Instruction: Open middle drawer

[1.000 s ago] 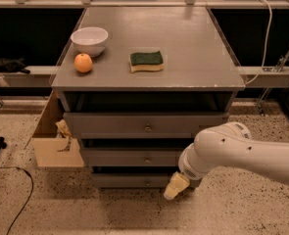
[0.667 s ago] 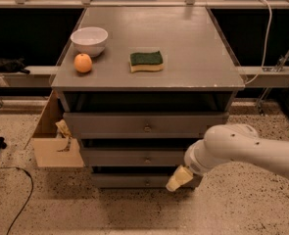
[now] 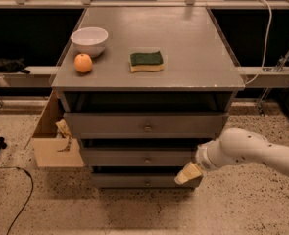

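The grey cabinet [image 3: 149, 43] has three drawer fronts stacked under its top. The middle drawer [image 3: 114, 157] is the flat grey front in the centre, with a small round metal knob [image 3: 147, 159]. It sits pushed in, set back under the top drawer [image 3: 109, 125]. My gripper [image 3: 187, 174], tan-tipped on a white arm [image 3: 252, 153] that comes in from the right, hangs low at the cabinet's right front. It is below and to the right of the middle drawer's knob, in front of the bottom drawer [image 3: 124, 181], and apart from the knob.
On the cabinet top stand a white bowl [image 3: 89, 40], an orange [image 3: 83, 63] and a green-and-yellow sponge [image 3: 146, 61]. A cardboard box [image 3: 53, 141] leans against the cabinet's left side. A black cable [image 3: 16, 199] lies on the speckled floor at the left.
The gripper has moved a little down and to the right, staying in front of the bottom drawer. The drawers have not moved.
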### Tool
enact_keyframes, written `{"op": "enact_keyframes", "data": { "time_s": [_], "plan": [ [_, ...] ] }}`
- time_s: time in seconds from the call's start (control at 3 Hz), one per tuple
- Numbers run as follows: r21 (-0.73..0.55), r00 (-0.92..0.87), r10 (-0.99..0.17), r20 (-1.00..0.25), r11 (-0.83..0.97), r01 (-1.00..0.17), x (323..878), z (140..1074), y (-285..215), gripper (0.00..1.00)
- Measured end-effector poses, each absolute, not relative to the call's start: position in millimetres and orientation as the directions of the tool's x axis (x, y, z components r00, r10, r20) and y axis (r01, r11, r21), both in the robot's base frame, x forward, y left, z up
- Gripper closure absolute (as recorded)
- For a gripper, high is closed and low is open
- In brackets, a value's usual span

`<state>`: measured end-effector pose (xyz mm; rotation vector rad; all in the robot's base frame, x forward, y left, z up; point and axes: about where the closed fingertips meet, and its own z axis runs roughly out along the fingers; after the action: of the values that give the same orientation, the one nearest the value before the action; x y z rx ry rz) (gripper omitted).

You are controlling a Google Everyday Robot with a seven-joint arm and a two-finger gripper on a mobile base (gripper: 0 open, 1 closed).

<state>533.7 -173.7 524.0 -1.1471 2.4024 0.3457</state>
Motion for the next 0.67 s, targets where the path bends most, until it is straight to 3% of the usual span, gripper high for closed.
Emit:
{"op": "enact_keyframes", "data": {
  "time_s": [0.67],
  "plan": [
    [0.035, -0.528, -0.674, -0.517, 0.600, -0.800, 523.8, 517.7, -163.9, 0.00]
  ]
}}
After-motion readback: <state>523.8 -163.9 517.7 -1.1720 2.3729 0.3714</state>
